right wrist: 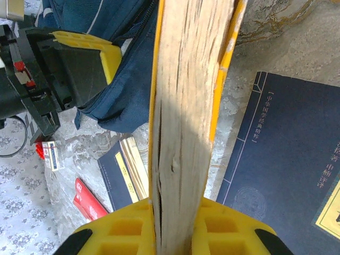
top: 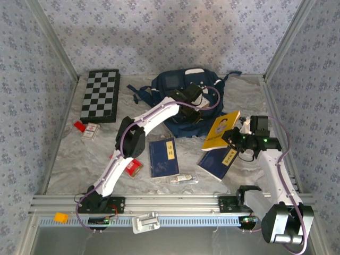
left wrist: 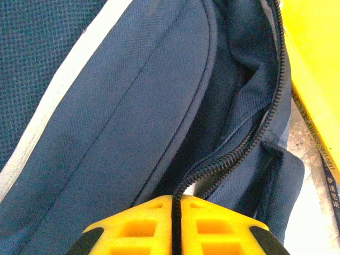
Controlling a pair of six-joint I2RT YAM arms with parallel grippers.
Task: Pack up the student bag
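The bag [top: 162, 87] lies at the far middle of the table [top: 79, 159], and the inside of its open mouth is too dark to make out. The left gripper [left wrist: 172, 212] is clamped on the bag's zipper edge. The right gripper [right wrist: 178, 218] pinches a yellow book [right wrist: 186, 79] seen edge-on, beside a blue book [right wrist: 287, 159] that is cut off at the frame and bears a column of Chinese characters.
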